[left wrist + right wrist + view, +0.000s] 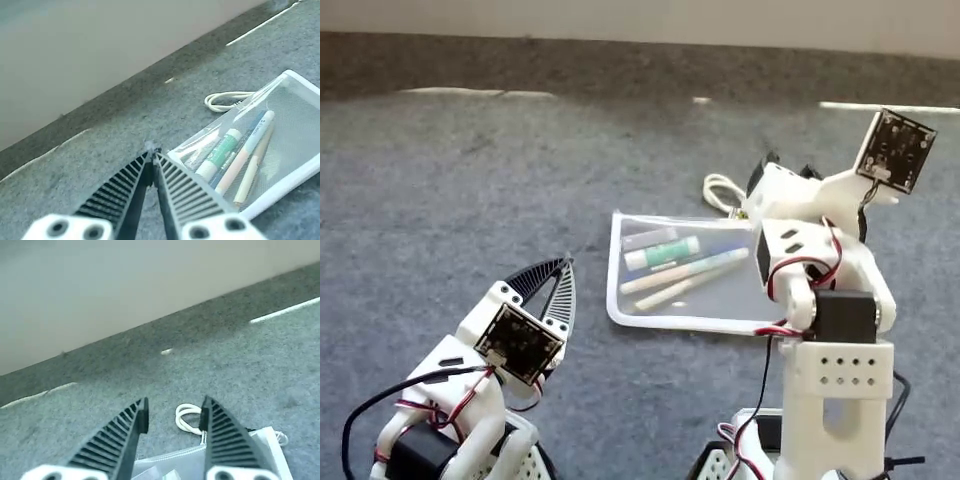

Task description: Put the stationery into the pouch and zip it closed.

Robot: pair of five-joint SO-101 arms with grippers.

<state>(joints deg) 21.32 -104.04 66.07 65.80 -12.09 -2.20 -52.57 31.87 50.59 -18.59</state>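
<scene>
A clear mesh pouch (650, 300) lies flat on the grey carpet, with several pens and markers (675, 265) inside it. In the left wrist view the pouch (292, 135) and its pens (240, 155) lie just beyond my left gripper (152, 150), which is shut with nothing in it. In the high view that gripper (563, 268) hovers a little to the left of the pouch. My right gripper (172, 415) is open above the far right edge of the pouch (220, 460), near the white cord loop (187, 417). The right arm (800, 235) hides the pouch's right end.
A white looped cord (722, 190) lies on the carpet just behind the pouch. Pale tape lines (470, 92) mark the carpet at the back, below a wall. Bare carpet spreads to the left and front.
</scene>
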